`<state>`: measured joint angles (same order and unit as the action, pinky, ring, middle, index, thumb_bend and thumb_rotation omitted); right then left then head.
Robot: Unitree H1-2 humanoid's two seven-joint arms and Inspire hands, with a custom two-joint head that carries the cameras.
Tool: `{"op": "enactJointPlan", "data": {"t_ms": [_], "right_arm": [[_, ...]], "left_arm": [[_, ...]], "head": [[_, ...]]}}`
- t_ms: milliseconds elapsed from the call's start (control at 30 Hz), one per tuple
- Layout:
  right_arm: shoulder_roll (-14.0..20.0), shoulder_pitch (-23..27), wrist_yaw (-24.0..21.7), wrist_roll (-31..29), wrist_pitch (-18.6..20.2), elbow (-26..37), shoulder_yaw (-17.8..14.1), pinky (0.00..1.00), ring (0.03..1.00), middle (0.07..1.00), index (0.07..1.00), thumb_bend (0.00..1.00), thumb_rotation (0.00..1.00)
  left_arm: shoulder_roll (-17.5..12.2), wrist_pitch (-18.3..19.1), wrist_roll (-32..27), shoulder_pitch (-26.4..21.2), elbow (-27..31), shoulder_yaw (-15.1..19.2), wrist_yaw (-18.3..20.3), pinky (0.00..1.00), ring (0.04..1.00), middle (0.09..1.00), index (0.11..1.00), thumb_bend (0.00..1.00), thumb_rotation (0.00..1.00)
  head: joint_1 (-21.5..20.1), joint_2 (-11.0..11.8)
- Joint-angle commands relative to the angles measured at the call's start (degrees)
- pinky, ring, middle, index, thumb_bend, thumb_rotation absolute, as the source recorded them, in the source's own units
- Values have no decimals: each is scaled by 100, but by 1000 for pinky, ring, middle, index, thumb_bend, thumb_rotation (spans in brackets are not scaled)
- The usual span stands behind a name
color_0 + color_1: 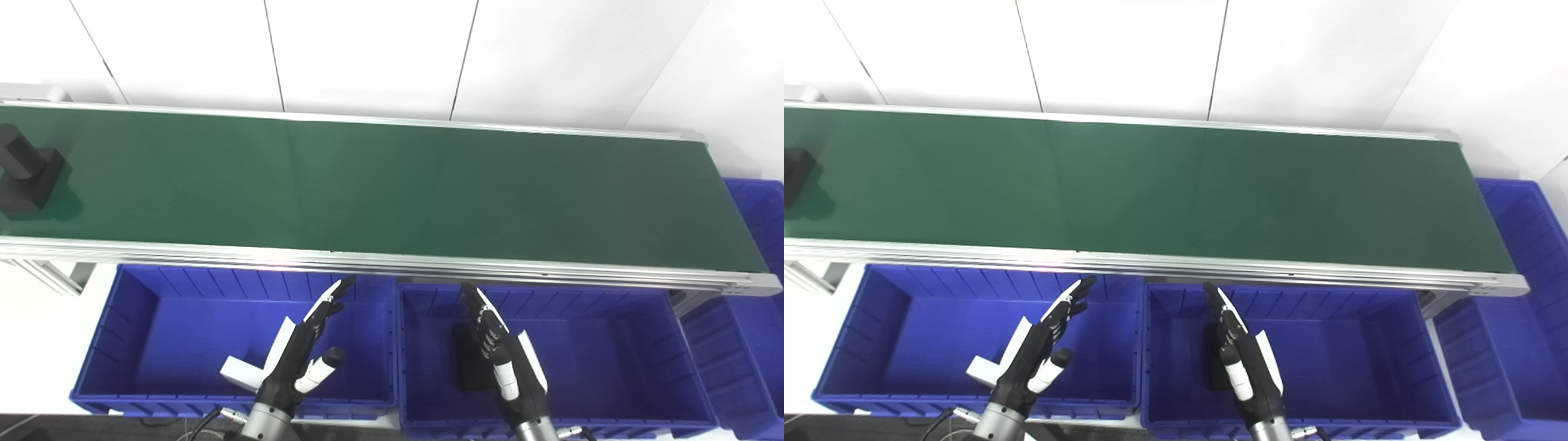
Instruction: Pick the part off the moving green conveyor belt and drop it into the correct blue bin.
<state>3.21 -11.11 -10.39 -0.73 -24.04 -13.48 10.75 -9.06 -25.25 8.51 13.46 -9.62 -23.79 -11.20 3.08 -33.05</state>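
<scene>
- The black part point(27, 174) lies at the belt's point(392, 184) far left end, well apart from both hands.
- The left hand point(303, 349) is nearer; it is empty with fingers apart, and so is the right hand point(502, 352).

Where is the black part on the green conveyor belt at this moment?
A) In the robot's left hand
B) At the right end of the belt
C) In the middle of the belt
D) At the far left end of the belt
D: the black part sits at the far left end of the green conveyor belt, with both hands open and holding nothing.
</scene>
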Motion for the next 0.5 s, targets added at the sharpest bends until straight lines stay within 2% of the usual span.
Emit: {"op": "enactJointPlan", "data": {"t_ms": [0, 100, 133, 233, 467], "right_arm": [[-51, 2, -66, -10, -288, 138, -23, 1000, 983, 973, 945, 847, 1000], [-60, -9, -79, -21, -288, 135, -32, 997, 980, 972, 944, 860, 1000], [-64, -17, -106, -43, -288, 158, -34, 997, 980, 972, 944, 859, 1000], [-70, -30, -150, -65, -288, 208, -39, 998, 983, 975, 941, 828, 1000], [-79, -30, -82, 20, -288, 211, -46, 1000, 985, 971, 946, 853, 1000]], "left_arm": [[-8, -166, 27, -14, 129, -28, -96, 899, 948, 950, 914, 831, 1000], [-9, -166, 20, -13, 116, -41, -104, 916, 949, 950, 911, 828, 1000], [-15, -166, 45, -14, 133, -48, -127, 917, 949, 950, 911, 828, 1000], [-36, -167, 66, -29, 165, -75, -171, 919, 946, 946, 908, 821, 1000], [-52, -166, 21, -16, 197, -61, -145, 914, 954, 952, 919, 816, 1000]], "head": [[20, 12], [20, 12], [17, -60], [7, -75], [2, -108]]}}
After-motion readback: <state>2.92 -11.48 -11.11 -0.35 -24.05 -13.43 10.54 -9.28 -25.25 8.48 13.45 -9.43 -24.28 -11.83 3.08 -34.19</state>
